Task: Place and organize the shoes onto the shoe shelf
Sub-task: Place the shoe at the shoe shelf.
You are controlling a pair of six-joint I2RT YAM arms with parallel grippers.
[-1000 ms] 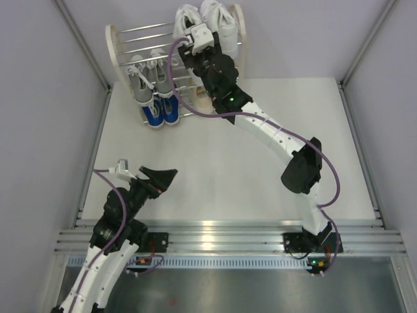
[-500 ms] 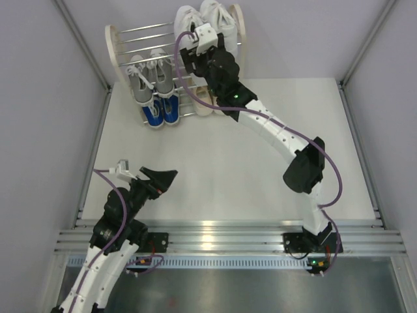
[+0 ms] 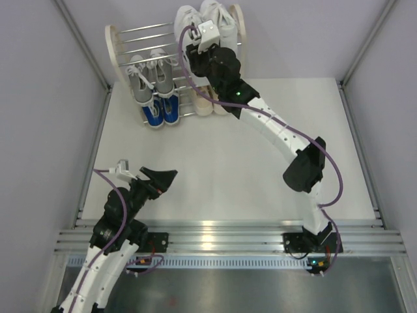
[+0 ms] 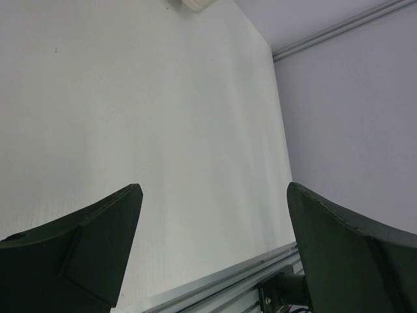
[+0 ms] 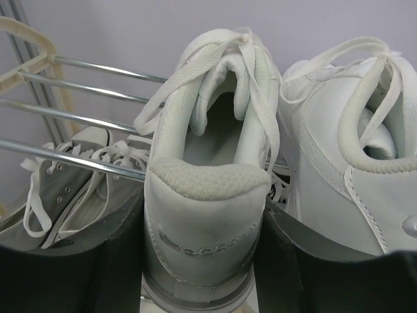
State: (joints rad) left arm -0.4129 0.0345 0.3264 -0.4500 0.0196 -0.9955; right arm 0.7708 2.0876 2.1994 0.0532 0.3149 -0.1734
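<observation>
The shoe shelf (image 3: 113,47) stands at the table's far left, its chrome rods (image 5: 65,158) crossing the right wrist view. A white pair (image 3: 218,14) sits on its top tier. Below are a grey pair (image 3: 150,75), a blue pair (image 3: 161,115) and beige toes (image 3: 206,105). My right gripper (image 3: 195,47) reaches over the rack. In its wrist view my right gripper (image 5: 202,261) is shut on the heel of the left white shoe (image 5: 208,189), a finger against each side. The other white shoe (image 5: 339,163) stands right beside it. My left gripper (image 3: 163,176) hangs open near the front edge, as my left gripper (image 4: 215,195) shows with nothing between its fingers.
Grey sneakers (image 5: 71,189) lie one tier below, left of the held shoe. Grey walls close in the table on three sides. An aluminium rail (image 3: 215,236) runs along the near edge by the arm bases.
The right wrist has moved a little lower over the shelf's top tier, and its jaws have closed in on the white shoe's heel. The left arm has not moved.
</observation>
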